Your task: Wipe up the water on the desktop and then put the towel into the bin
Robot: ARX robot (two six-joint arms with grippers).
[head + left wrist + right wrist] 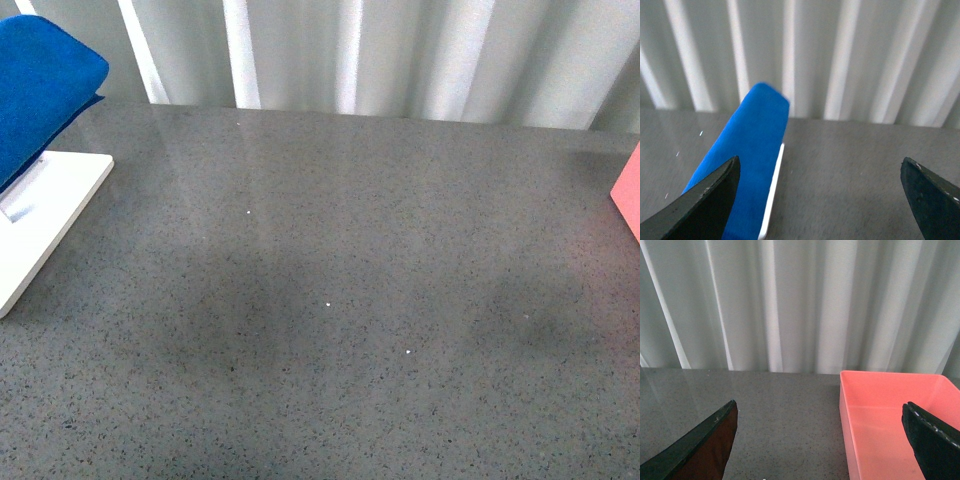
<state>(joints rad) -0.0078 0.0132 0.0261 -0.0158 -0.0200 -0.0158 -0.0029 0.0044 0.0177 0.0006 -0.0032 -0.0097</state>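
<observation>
Blue towel on the white board — bin across the desktop.

Ahead of the left gripper, jaws wide apart: bare desktop straight through to the pleated curtain closing off the far edge. Blocked just before one jaw by the towel, propped up at a tilt over the white board. Ahead of the right gripper, jaws equally wide: bare stone before one jaw, the open-topped bin before the other, walls upright. Between towel and bin, broad unobstructed surface.
</observation>
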